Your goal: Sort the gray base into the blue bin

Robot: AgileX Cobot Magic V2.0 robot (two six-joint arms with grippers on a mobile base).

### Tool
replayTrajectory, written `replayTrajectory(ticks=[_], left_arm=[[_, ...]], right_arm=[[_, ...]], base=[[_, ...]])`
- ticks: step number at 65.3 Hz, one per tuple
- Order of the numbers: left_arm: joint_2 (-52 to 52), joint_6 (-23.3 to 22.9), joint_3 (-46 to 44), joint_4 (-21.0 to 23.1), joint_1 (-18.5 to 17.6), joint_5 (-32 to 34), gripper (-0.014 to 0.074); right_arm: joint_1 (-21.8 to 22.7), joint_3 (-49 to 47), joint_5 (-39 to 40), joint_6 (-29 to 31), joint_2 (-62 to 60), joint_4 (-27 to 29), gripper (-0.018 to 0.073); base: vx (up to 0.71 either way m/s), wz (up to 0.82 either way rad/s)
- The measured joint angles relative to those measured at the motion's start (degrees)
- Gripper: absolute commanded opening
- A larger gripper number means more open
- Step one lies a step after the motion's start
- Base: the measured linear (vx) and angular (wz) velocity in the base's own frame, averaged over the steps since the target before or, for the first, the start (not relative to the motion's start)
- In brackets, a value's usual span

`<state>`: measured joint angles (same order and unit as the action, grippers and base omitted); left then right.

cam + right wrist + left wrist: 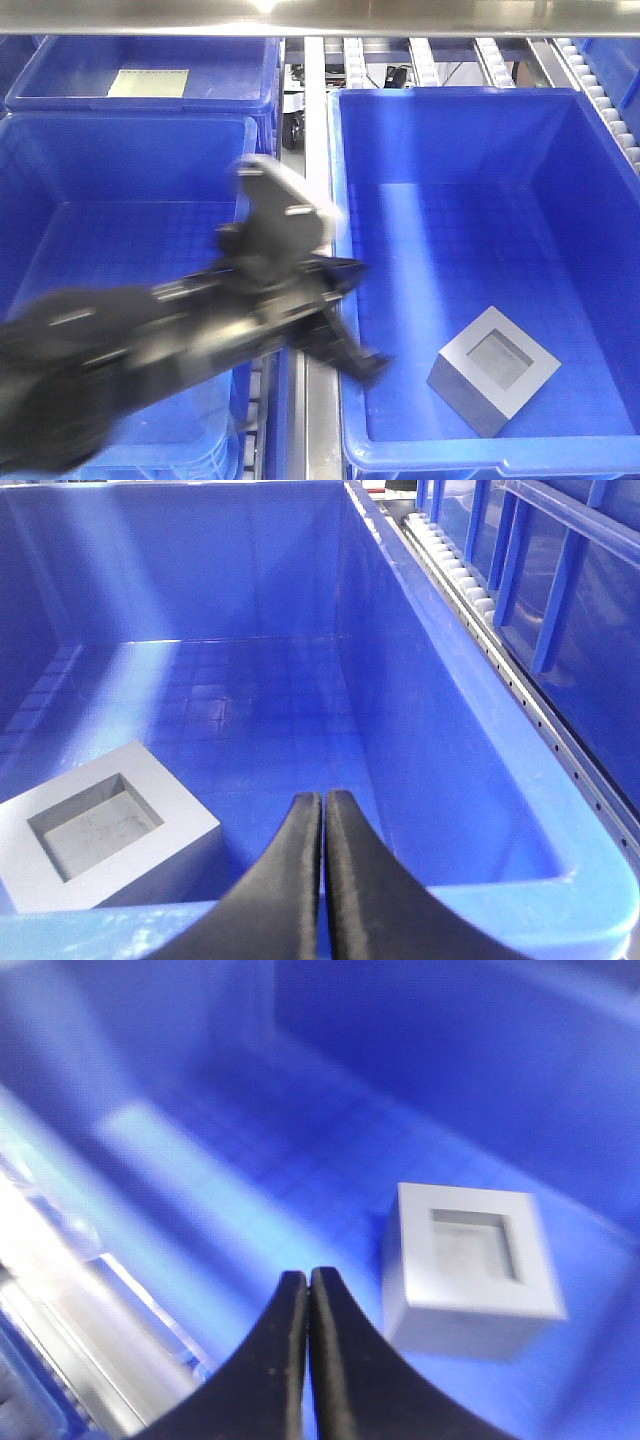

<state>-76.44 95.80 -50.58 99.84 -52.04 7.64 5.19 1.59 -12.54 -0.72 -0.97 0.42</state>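
The gray base (495, 370) rests on the floor of the right-hand blue bin (460, 130), near its front right, with the square recess facing up. My left gripper (372, 366), motion-blurred, hangs over that bin's left wall, apart from the block. In the left wrist view the left gripper (307, 1278) is shut and holds nothing, and the gray base (468, 1265) lies ahead to its right. The right gripper (323, 798) is also shut and holds nothing. It sits above the bin's near rim (540, 880), with the gray base (95, 825) to its lower left.
A second blue bin (120, 180) lies under my left arm. A third bin at the back left holds a pale sheet (148, 83). A metal rail (313, 130) runs between the bins. Roller tracks (600, 90) line the right side.
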Motion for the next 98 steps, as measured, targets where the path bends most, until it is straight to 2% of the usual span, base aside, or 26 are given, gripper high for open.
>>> replayTrajectory(ticks=[33, 55, 64, 98], left_arm=[[34.48, 0.11, 24.22, 0.11, 0.0, 0.38, -0.0003], [54.65, 0.18, 34.84, 0.16, 0.0, 0.43, -0.0003], [57.67, 0.18, 35.42, 0.16, 0.0, 0.43, 0.0], [57.79, 0.19, 35.42, 0.16, 0.0, 0.43, 0.0001]], right_arm=[[0.0, 0.0, -0.05, 0.0, 0.0, 0.0, -0.0005], [0.0, 0.0, -0.1, 0.0, 0.0, 0.0, -0.0005], [0.0, 0.0, -0.1, 0.0, 0.0, 0.0, -0.0005], [0.0, 0.0, -0.1, 0.0, 0.0, 0.0, -0.0005]], base=[[0.0, 0.0], [0.0, 0.0], [0.0, 0.0], [0.0, 0.0]])
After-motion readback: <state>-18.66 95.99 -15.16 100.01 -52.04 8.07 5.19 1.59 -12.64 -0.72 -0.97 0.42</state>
